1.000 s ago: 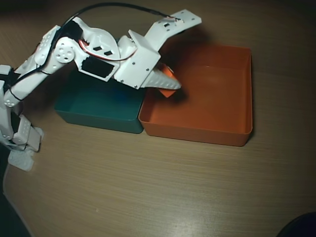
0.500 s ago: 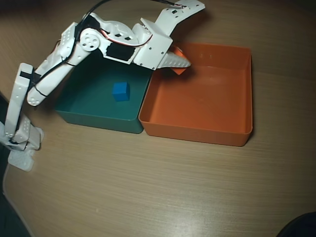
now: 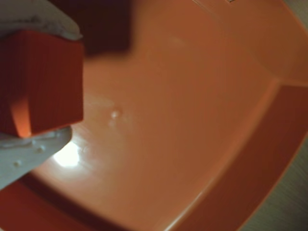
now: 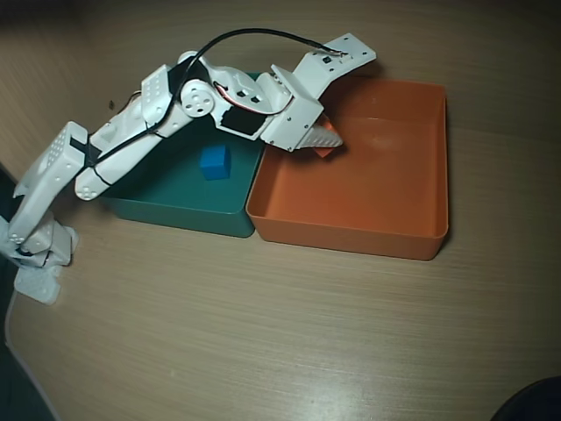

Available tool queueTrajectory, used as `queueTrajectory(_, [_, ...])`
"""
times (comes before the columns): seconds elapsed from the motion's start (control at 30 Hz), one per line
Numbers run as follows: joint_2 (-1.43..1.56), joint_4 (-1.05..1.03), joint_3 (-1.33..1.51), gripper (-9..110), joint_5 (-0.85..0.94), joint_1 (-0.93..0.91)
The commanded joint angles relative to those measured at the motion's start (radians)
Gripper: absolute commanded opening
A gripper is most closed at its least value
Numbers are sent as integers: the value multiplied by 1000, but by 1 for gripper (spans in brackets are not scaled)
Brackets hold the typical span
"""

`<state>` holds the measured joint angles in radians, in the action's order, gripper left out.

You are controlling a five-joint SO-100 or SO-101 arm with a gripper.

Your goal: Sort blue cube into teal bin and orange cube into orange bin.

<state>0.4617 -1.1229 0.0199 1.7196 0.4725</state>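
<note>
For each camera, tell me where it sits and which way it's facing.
Wrist view: rides on the gripper, looking down into the orange bin; white fingers clamp the orange cube at the left edge.
Overhead view: fixed above the table, looking down; the whole arm shows from its base at left to the gripper, plus the blue cube inside the teal bin.
Both show the orange cube held over the orange bin.

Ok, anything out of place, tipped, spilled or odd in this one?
Nothing stands out. The blue cube sits inside the teal bin, the gripper holds the orange cube above the orange bin, and both bins sit flat, side by side.
</note>
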Motion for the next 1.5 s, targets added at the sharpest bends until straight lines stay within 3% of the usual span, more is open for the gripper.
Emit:
queueTrajectory(0.0, [21,18,-98,-6,-6,6])
queueTrajectory(0.23, [15,18,-100,-3,-9,6])
queueTrajectory(0.53, [14,18,-101,30,-9,-5])
queueTrajectory(0.7, [17,18,-101,38,-9,-8])
queueTrajectory(0.97, [28,18,-94,32,-9,-8])
queueTrajectory(1.33, [29,18,-89,-4,-9,-8])
queueTrajectory(1.47, [29,18,-87,-6,-9,-6])
